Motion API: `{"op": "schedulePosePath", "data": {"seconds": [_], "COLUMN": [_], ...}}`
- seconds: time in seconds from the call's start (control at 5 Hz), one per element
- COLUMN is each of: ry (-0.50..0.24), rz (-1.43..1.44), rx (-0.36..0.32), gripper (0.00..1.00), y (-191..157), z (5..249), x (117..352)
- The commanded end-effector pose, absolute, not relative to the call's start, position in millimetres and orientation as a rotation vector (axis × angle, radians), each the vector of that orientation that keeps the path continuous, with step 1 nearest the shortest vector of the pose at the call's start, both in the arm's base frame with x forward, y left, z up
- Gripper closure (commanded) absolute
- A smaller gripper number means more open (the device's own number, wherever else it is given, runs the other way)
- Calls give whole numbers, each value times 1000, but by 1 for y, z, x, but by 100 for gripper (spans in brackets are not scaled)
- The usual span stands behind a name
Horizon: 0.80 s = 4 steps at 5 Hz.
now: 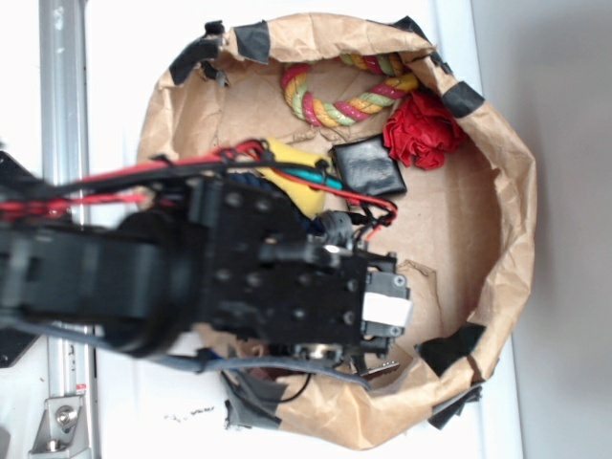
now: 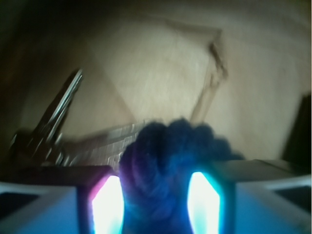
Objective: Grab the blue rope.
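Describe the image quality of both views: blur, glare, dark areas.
Exterior view: evenly lit, mildly soft; the white table nearly washes out, and the black arm hides much of the paper-lined bin. Wrist view: dim and blurred throughout, corners dark; two overexposed glowing patches flank the blue rope between the gripper fingers, and a bunch of keys glints at left.

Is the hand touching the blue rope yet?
Touching. The wrist view shows the blue rope filling the space between both fingers of the hand, with no gap on either side.
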<state>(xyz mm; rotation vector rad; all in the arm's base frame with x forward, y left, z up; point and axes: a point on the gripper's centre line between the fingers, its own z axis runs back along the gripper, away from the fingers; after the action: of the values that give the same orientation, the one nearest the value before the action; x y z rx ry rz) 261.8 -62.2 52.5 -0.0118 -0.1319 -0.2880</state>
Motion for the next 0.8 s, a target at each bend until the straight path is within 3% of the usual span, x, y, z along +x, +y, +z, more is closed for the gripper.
{"op": "schedulePosePath", "data": {"seconds": [0.0, 0.2, 0.4, 0.6], "ry": [-407, -360, -262, -207], "rz": [-190, -242, -324, -395], "rx": [-55, -91, -118, -131], "gripper": [100, 100, 0, 0], "y": [-9, -13, -30, -46], "z": [171, 189, 151, 118], "x": [277, 279, 285, 288]}}
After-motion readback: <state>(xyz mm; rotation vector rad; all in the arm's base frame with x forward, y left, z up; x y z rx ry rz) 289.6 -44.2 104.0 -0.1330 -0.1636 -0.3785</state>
